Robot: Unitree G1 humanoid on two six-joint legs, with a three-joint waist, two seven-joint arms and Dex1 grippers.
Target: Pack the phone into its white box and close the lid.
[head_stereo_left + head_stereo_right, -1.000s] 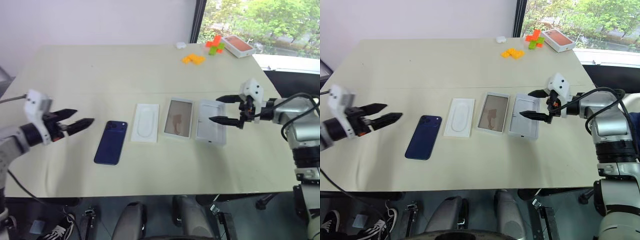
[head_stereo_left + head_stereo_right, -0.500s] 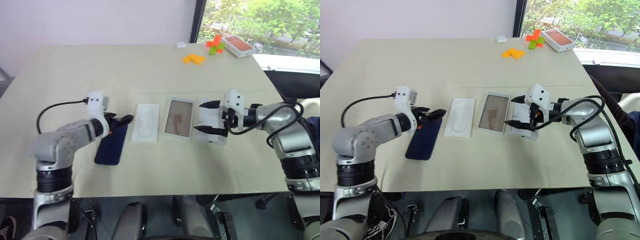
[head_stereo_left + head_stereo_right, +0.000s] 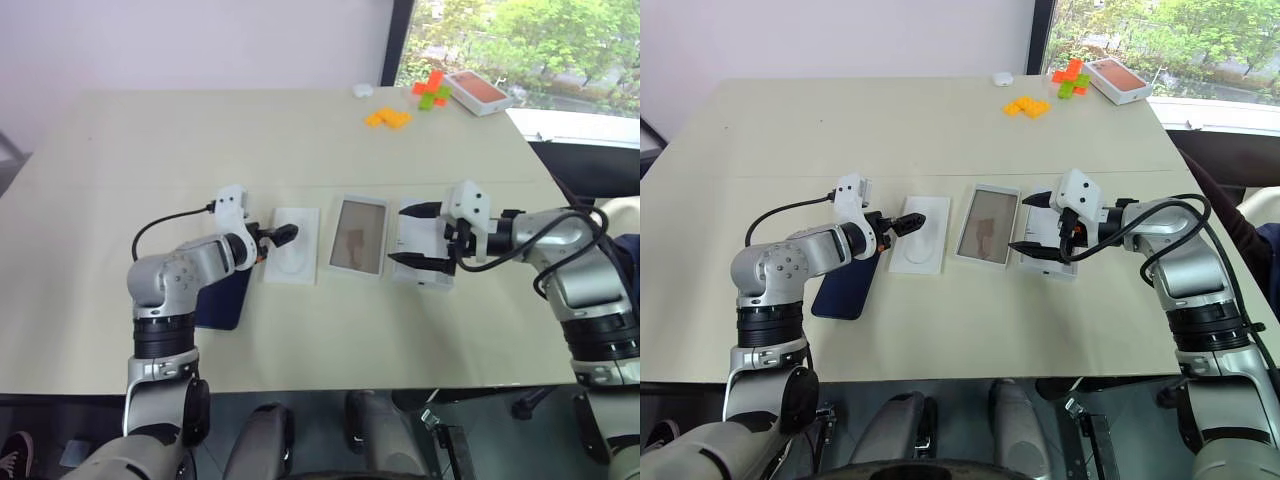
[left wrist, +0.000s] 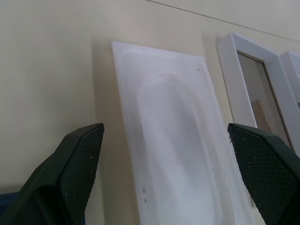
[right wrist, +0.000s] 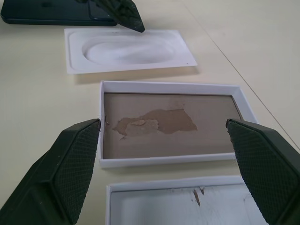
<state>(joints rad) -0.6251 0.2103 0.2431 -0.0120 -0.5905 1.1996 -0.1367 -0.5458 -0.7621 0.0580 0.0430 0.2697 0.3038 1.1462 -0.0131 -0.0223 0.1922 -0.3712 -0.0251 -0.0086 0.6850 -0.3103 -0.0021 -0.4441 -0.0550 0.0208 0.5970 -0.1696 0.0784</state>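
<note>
The phone (image 3: 848,281) lies flat on the surface (image 3: 940,130), left of the insert (image 3: 920,234), partly under the left arm. Right of the insert sits the box (image 3: 987,226), then the lid (image 3: 1048,244). The left tool (image 3: 902,225), wide and empty, hovers over the insert, not the phone; closing here would likely grab or shove the wrong piece. The right tool (image 3: 1040,221), wide and empty over the lid, could knock it.
</note>
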